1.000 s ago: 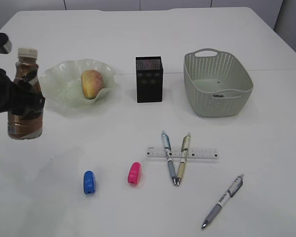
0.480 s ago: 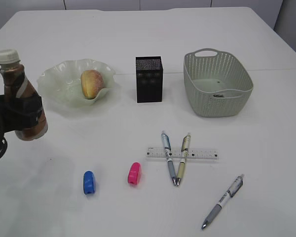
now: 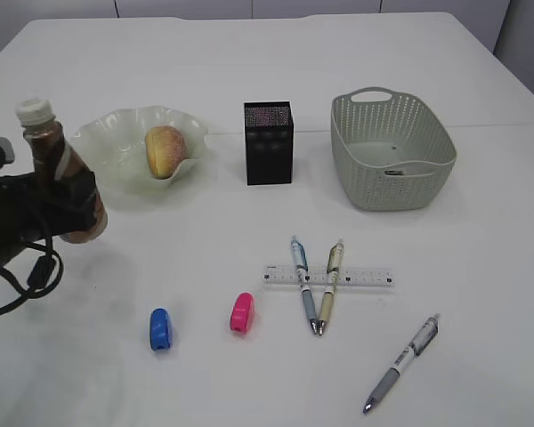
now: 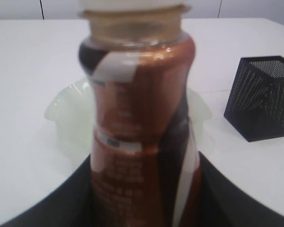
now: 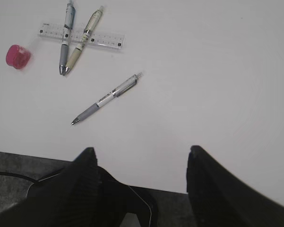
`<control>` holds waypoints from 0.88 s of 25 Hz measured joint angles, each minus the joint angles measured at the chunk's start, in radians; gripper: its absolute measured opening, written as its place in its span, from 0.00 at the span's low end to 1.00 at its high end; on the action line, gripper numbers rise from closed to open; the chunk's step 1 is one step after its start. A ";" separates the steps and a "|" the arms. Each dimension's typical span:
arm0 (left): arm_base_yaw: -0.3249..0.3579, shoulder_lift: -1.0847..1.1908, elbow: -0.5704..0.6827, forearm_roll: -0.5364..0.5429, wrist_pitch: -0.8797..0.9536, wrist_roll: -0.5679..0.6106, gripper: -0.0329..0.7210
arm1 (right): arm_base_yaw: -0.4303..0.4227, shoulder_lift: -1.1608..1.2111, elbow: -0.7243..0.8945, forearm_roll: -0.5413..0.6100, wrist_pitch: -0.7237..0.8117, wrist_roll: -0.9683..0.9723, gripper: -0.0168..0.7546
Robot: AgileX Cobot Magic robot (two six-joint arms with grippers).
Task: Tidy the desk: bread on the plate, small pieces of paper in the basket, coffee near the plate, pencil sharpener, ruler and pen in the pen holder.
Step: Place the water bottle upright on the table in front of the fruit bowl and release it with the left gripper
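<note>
While I hold the rig steady, this is what I log on the desk (image 3: pixel 276 71):

Left gripper (image 3: pixel 67 203): at the left edge of the exterior frame, jaws clamped round the coffee.
Coffee (image 3: pixel 60 189): in my left grip, tilted with its white cap leaning to the upper left, just left of the plate; the left wrist view fills with its brown label.
Plate (image 3: pixel 107 142): upper left of the frame, ruffled rim.
Bread (image 3: pixel 165 150): lying in the plate, right of its centre.
Pen holder (image 3: pixel 269 142): upper centre, upright, between plate and basket.
Basket (image 3: pixel 392 151): upper right, empty.
Ruler (image 3: pixel 329 276): lower centre, flat, with two pens (image 3: pixel 314 285) lying across it.
Third pen (image 3: pixel 402 362): lower right, lying at a slant, well apart from the ruler.
Pink sharpener (image 3: pixel 242 312): lower centre, left of the pens.
Blue sharpener (image 3: pixel 161 328): lower left.
Right gripper (image 5: pixel 139 163): bottom of the right wrist view, jaws spread apart, nothing between them, above bare desk.
</note>
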 joint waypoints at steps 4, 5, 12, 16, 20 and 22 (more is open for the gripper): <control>0.000 0.095 -0.066 0.000 0.000 0.000 0.51 | 0.000 0.000 0.000 0.000 0.000 0.001 0.63; 0.000 0.109 -0.083 0.000 0.000 0.000 0.51 | 0.000 0.000 0.000 0.000 0.000 0.001 0.63; 0.000 0.189 -0.173 -0.001 -0.007 0.000 0.51 | 0.000 0.000 0.000 -0.008 0.000 0.001 0.63; 0.000 0.232 -0.180 -0.001 -0.012 0.000 0.51 | 0.000 0.000 0.000 -0.027 0.000 0.001 0.63; 0.000 0.246 -0.180 -0.002 -0.012 0.000 0.51 | 0.000 0.000 0.000 -0.033 0.000 0.003 0.63; 0.000 0.246 -0.180 -0.004 -0.014 0.000 0.51 | 0.000 0.000 0.000 -0.035 0.000 0.003 0.63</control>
